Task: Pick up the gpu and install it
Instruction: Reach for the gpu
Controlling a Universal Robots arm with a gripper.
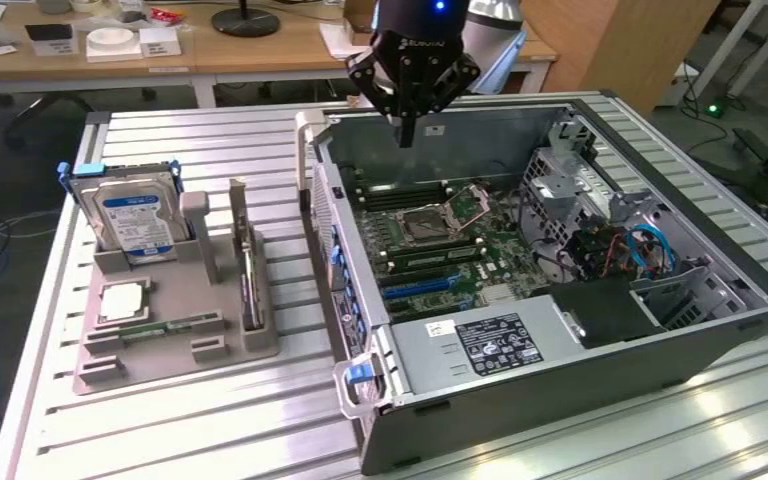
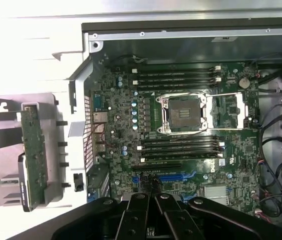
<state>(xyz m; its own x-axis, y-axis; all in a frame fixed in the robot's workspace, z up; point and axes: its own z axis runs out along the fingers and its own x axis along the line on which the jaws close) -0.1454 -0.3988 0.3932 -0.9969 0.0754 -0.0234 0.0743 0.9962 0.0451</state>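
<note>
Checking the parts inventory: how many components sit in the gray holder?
4: hard drive at the far end, gpu on edge nearest the case, processor in the middle, memory stick in front; none seems hidden.

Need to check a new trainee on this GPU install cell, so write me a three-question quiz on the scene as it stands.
1. Where does the gpu stand?
2. The pincer hangs above: A) the hard drive, B) the open computer case, C) the wooden desk.
3. True or false: the pincer holds the gpu.
Key: 1. On edge in the grey holder, outside the case. 2. B. 3. False.
</note>
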